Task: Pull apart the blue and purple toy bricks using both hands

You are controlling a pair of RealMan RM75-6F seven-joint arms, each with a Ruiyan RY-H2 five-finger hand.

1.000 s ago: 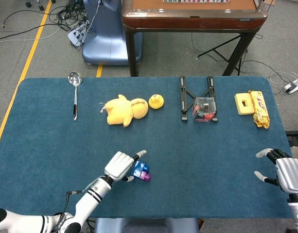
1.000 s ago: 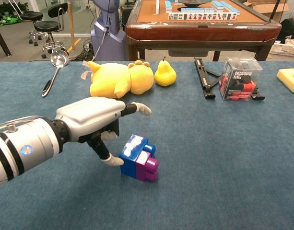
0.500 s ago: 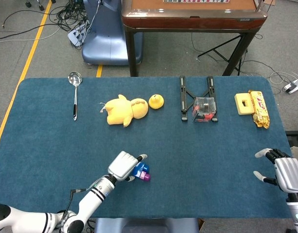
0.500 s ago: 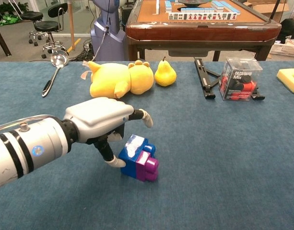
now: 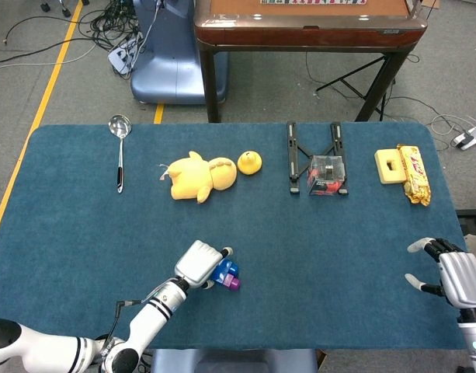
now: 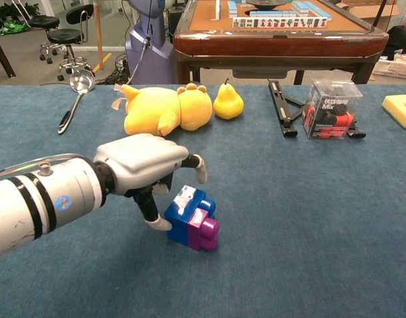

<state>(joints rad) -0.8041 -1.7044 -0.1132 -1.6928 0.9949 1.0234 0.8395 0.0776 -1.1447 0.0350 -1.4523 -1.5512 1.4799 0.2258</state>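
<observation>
The blue brick and the purple brick lie joined on the blue cloth near the table's front edge, also seen as the blue brick and purple brick in the head view. My left hand hovers just left of and above them. Its thumb tip touches the blue brick's left side, and a finger curls down behind the brick's top with a gap showing. In the head view my left hand covers part of the blue brick. My right hand hovers at the table's right edge, fingers spread, holding nothing.
A yellow plush toy and a yellow pear lie behind the bricks. A ladle is at the far left. A black stand with a clear box, a yellow block and a snack bar sit at the back right.
My left hand has turned a little over the bricks, and its outstretched finger has curled downward. The bricks and my right hand have stayed put.
</observation>
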